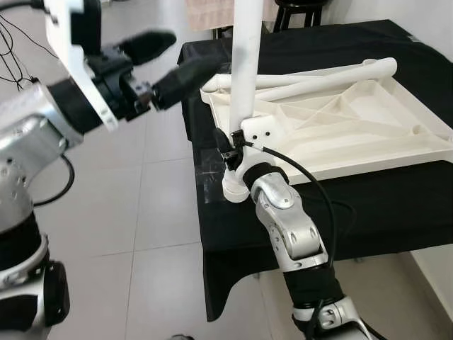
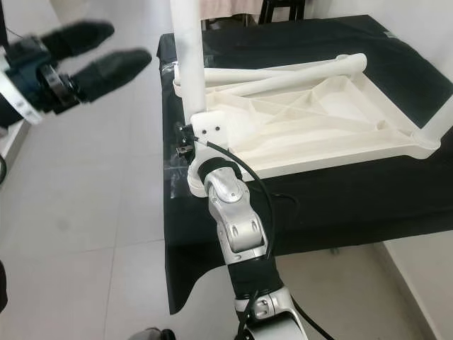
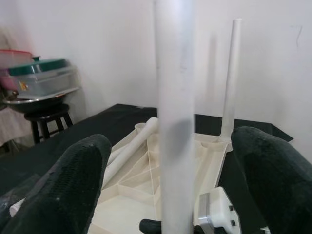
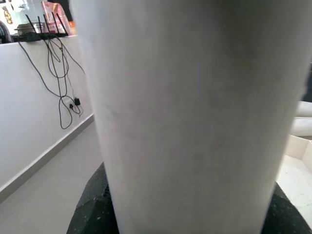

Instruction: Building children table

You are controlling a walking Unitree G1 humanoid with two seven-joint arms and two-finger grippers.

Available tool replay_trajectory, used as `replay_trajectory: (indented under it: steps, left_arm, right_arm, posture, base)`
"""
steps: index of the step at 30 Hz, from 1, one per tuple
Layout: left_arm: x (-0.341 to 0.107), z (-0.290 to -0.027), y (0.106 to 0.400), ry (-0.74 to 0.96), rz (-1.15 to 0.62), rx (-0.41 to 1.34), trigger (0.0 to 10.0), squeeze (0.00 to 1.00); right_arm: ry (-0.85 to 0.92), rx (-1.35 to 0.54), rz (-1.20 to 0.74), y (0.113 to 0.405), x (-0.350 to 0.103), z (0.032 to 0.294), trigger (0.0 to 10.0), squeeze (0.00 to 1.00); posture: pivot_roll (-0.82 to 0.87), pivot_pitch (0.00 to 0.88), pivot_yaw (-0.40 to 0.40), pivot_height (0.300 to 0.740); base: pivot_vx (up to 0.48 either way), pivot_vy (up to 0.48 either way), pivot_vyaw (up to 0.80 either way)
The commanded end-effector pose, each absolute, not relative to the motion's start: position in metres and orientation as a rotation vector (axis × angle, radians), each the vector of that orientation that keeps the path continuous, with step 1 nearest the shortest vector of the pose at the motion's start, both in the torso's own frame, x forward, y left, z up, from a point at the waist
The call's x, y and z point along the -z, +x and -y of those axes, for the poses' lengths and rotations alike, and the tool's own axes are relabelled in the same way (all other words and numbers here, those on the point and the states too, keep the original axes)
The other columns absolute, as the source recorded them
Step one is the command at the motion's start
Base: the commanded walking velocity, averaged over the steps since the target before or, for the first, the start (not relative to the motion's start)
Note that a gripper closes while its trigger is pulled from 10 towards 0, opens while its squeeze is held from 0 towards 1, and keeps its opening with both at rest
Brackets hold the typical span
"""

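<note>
Both arms are showing silver metal shells with black joints. The right arm point(image 1: 290, 227) is carrying a thin black cable looping along it and small screws in its casing. The left gripper point(image 1: 159, 60) is wearing a white plate behind two long, black, textured fingers point(image 3: 73, 185).

The white plastic tabletop point(image 1: 368, 120) lies upside down on the black-draped table point(image 1: 396, 205), its ribbed underside facing up. One white leg point(image 1: 244, 64) stands upright at the near-left corner socket. Another upright leg point(image 2: 440, 124) rises from the near-right corner. Two loose legs point(image 1: 318, 78) lie flat across the tabletop's far edge, side by side and slightly angled.
</note>
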State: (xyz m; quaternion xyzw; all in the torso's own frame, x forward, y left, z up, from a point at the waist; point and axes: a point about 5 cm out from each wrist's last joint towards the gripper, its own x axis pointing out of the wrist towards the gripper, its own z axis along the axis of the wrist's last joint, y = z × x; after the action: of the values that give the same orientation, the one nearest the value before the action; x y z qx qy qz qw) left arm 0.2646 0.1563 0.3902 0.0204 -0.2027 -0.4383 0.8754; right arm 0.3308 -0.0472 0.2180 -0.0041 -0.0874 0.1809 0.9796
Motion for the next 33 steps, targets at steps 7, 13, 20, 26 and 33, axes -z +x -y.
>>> replay_trajectory:
  steps: [7,13,20,26,33]
  left_arm:
    - [-0.388,-0.153,0.290,0.067,0.363,0.922,10.0,1.00]
    - [-0.384,-0.131,0.307,0.036,0.296,1.093,10.0,1.00]
    - [-0.386,-0.114,0.319,0.067,0.268,1.201,10.0,0.00]
    - [-0.389,-0.110,0.333,0.111,0.281,1.132,10.0,0.00]
    - [-0.389,-0.092,0.351,0.131,0.292,1.040,0.0,0.00]
  right_arm:
    - [0.154,-0.480,0.063,0.318,-0.195,0.017,10.0,0.00]
    - [0.164,-0.505,0.082,0.315,-0.200,0.012,10.0,0.00]
    - [0.171,-0.516,0.088,0.314,-0.203,0.008,10.0,0.00]
    - [0.181,-0.529,0.094,0.314,-0.205,0.005,10.0,0.00]
    - [0.196,-0.548,0.109,0.313,-0.211,0.002,10.0,0.00]
  posture:
    - [0.07,0.144,0.062,0.740]
    - [0.06,0.149,0.071,0.740]
    - [0.06,0.155,0.078,0.740]
    - [0.06,0.158,0.079,0.740]
    - [0.06,0.158,0.079,0.740]
  base:
    - [0.000,0.000,0.00]
    - [0.000,0.000,0.00]
    - [0.000,0.000,0.00]
    - [0.000,0.000,0.00]
    - [0.000,0.000,0.00]
